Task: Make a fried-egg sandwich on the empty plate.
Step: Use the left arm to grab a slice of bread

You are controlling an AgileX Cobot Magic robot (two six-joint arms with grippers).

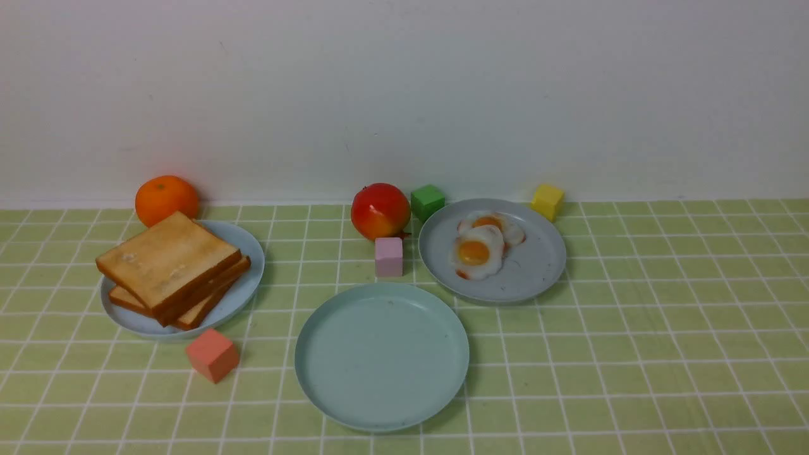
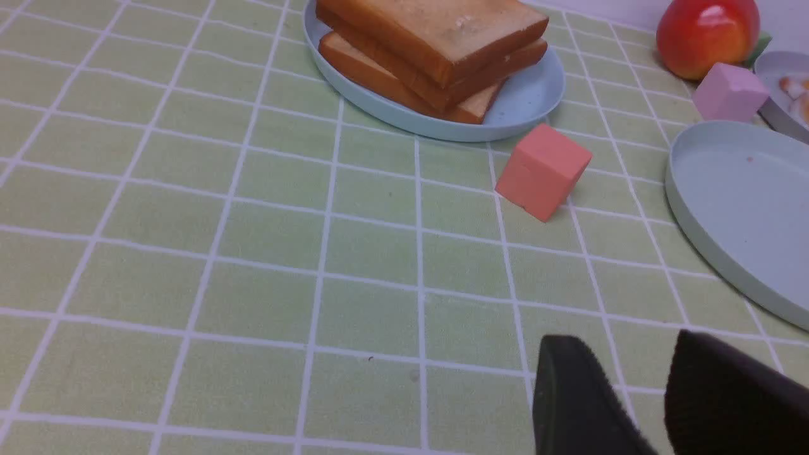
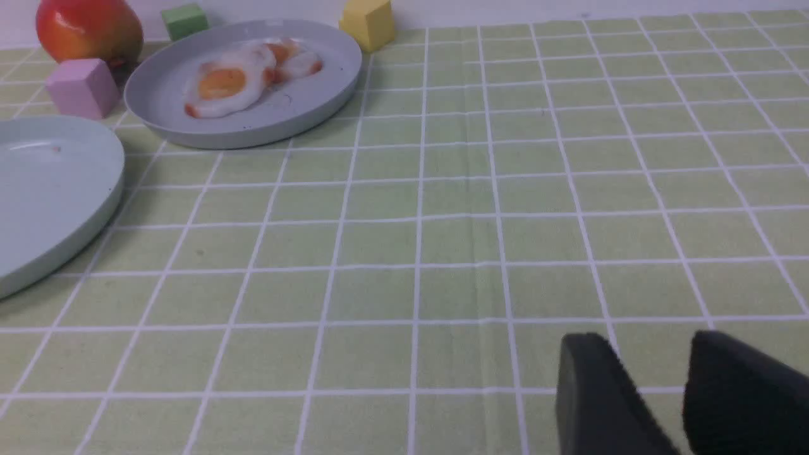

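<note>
the empty mint-green plate (image 1: 382,357) sits bare at the middle of the checked cloth, no sandwich begun on it. it lies forward of both grippers, on the inner side of each. the stack of toast slices (image 1: 169,265) on its pale blue plate (image 1: 248,287), which i judge is the first piece needed, lies ahead of the left gripper (image 2: 632,373), beyond a salmon cube (image 2: 542,170). the slices are square and flat, so no long axis governs, and the left arm looks nearer. the fried eggs (image 1: 481,248) on the grey plate (image 1: 534,268) lie ahead of the right gripper (image 3: 651,366). the front view shows neither gripper. each wrist view shows its jaws apart, holding nothing.
</note>
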